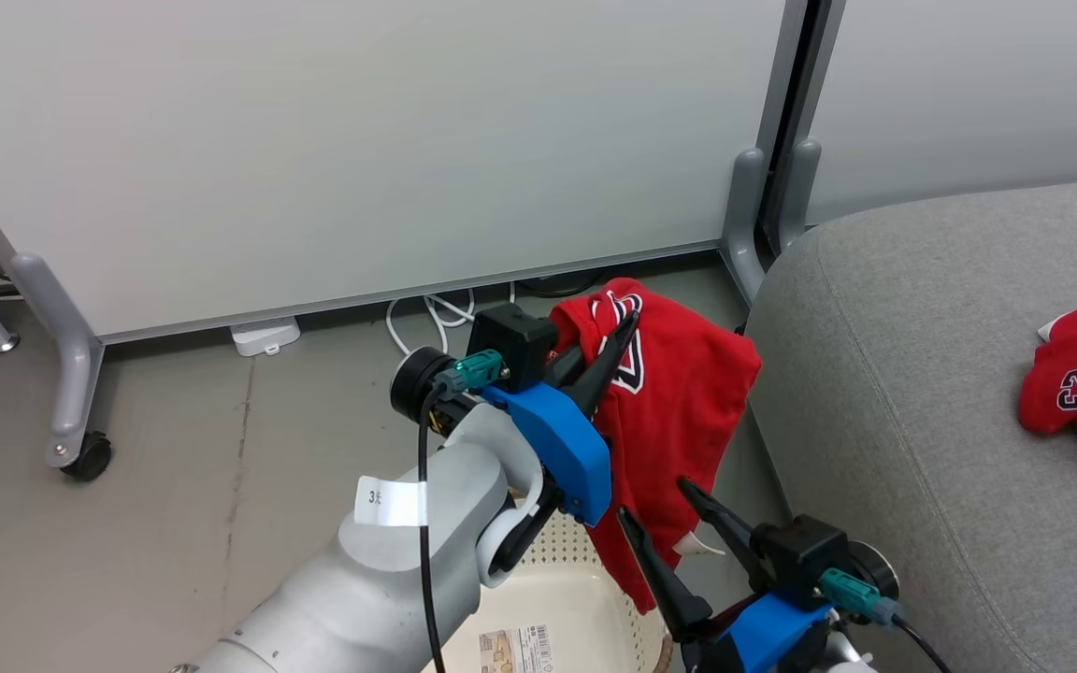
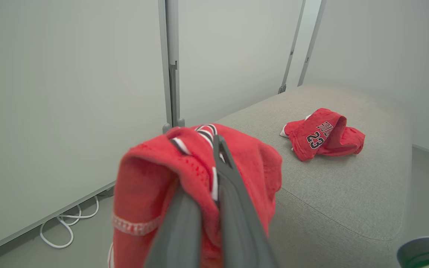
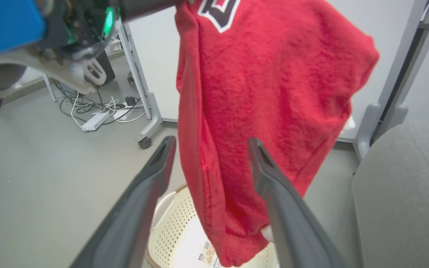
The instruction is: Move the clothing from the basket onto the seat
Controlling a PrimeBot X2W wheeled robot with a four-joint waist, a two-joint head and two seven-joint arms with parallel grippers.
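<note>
Left gripper (image 1: 615, 348) clamped tight on jersey (image 1: 679, 411), cloth dangling toward basket (image 1: 562, 570) at 6 o'clock.
Right gripper (image 1: 653, 497) spread wide, empty, near the hem. Seat (image 1: 894, 374) at 3 o'clock, second jersey (image 1: 1076, 374) lying on it. Lift until hem clears seat edge, swing to 3 o'clock, release well inside.

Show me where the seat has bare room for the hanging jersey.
The seat is bare from its rounded edge beside the hanging jersey across to the number 23 jersey, and behind that toward the panel wall. Crowded where that jersey lies.
</note>
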